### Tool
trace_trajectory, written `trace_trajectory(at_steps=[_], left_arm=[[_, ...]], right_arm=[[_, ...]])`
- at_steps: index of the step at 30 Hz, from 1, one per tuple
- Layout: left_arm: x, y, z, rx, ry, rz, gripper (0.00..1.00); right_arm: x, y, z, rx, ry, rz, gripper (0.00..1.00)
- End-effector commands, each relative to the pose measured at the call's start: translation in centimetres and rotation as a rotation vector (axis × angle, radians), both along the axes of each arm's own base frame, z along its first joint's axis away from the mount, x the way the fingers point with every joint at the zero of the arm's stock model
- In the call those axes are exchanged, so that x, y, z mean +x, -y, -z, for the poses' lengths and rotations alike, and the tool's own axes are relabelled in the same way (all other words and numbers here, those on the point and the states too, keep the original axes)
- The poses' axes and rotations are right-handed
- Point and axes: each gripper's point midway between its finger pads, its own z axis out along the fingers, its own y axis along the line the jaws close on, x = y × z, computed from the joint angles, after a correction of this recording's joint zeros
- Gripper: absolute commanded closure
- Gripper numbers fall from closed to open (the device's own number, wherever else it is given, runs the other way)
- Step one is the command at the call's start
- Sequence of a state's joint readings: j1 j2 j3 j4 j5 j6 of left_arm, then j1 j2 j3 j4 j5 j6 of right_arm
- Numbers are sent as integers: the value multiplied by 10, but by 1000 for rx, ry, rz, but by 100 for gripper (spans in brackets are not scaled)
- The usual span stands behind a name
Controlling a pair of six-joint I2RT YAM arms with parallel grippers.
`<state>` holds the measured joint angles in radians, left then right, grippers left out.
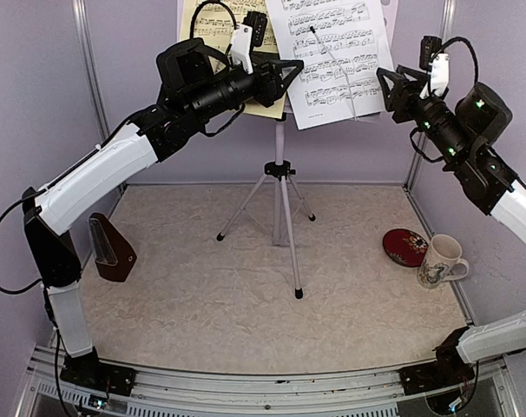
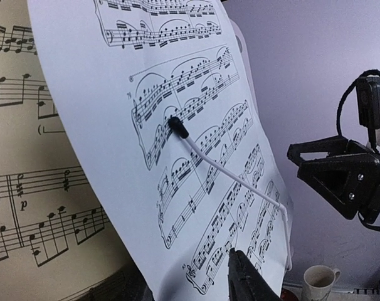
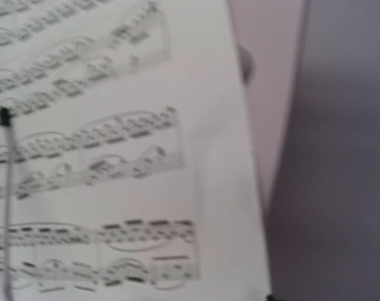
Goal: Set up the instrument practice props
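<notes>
The white tripod music stand [image 1: 281,195] stands at the back centre. The white sheet of music [image 1: 331,54] leans on its desk under a white wire page holder [image 1: 332,59]. The yellow sheet [image 1: 200,24] is beside it on the left, partly hidden by my left arm. My left gripper [image 1: 289,76] is open at the white sheet's lower left edge. One of its fingers [image 2: 243,276] shows in front of the white sheet [image 2: 177,113], with the yellow sheet [image 2: 27,188] to the left. My right gripper [image 1: 387,87] is open and empty, just right of the sheet. The brown metronome [image 1: 112,248] stands at the left.
A red round dish [image 1: 405,246] and a floral white mug [image 1: 440,260] sit at the right of the mat. Purple walls close the back and both sides. The right wrist view shows the blurred white sheet [image 3: 115,157], the wire page holder and the wall.
</notes>
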<state>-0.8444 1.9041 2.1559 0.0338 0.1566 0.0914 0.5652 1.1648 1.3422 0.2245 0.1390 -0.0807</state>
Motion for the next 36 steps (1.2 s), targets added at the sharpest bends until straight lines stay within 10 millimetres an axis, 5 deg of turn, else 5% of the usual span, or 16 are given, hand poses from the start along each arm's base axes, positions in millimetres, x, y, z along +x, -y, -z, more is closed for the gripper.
trace_trajectory(at_steps=[1,10,29,36], left_arm=[[-13,-11,-21,-55,16,9,63],[-10,-6,-10,-37,-10,21,63],[-8,-6,4,-54,-62,27,72],[-5,-6,3,-73,-67,17,84]], right_arm=[[3,18,4,29,-41,39,47],[10,28,4,64,-87,-64,42],[27,21,7,91,-131,-288,73],[27,20,10,92,-128,-299,93]])
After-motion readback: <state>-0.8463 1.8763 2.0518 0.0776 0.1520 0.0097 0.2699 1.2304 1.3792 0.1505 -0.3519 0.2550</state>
